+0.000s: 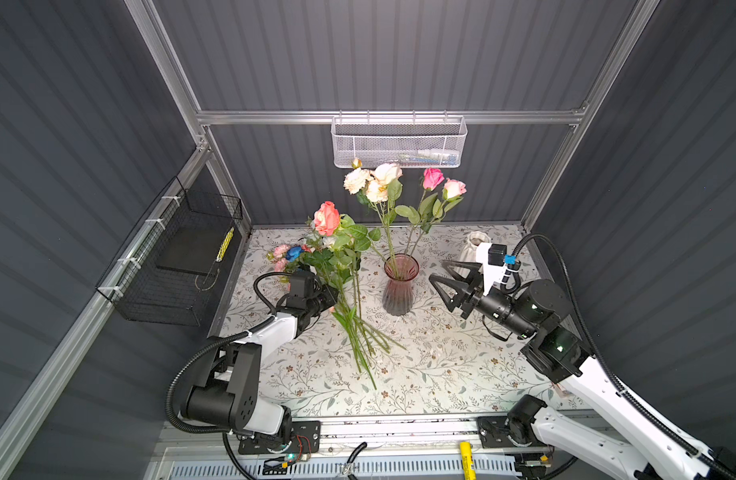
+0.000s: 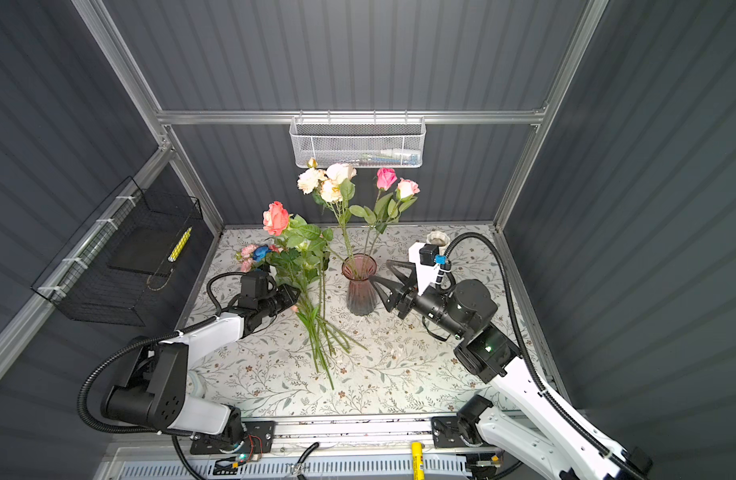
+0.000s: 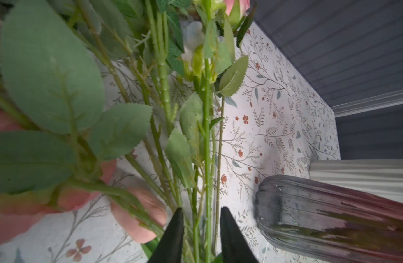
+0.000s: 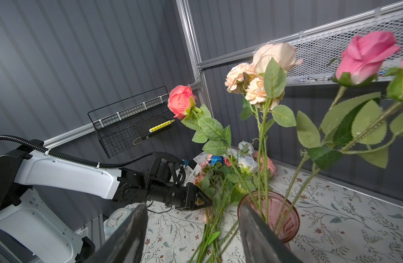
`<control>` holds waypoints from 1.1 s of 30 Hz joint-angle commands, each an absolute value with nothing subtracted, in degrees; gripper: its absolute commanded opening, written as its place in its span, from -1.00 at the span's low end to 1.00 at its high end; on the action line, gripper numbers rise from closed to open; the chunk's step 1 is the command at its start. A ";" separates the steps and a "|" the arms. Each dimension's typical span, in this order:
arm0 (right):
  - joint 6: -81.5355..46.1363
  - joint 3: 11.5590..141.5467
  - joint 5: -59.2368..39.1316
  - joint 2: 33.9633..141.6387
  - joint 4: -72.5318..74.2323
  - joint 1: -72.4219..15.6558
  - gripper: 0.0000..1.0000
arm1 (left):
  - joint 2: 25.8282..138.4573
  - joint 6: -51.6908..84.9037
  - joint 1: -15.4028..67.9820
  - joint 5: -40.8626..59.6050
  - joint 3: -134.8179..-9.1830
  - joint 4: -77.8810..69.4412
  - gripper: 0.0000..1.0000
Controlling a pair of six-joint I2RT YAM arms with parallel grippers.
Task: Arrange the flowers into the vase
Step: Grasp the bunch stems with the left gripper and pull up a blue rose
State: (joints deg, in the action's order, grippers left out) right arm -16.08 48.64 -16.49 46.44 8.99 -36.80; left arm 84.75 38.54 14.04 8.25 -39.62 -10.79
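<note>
Green stems between the fingers of part-open left gripper (image 3: 201, 210); right gripper (image 1: 436, 269) wide apart beside ribbed pink glass vase (image 1: 399, 291).

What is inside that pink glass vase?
Several green stems stand in the pink vase: cream blooms and two pink roses rise above it. The tinted ribbed glass hides the stem ends and whether it holds water.
</note>
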 commanded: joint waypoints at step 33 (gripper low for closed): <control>-15.93 48.87 -16.54 45.28 10.10 -36.74 0.35 | 68.18 39.02 13.10 -5.81 -38.45 -6.87 -1.00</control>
State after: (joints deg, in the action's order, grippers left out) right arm -16.08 48.62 -16.29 45.80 8.97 -36.80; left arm 73.45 39.88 13.43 -1.08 -39.13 -10.87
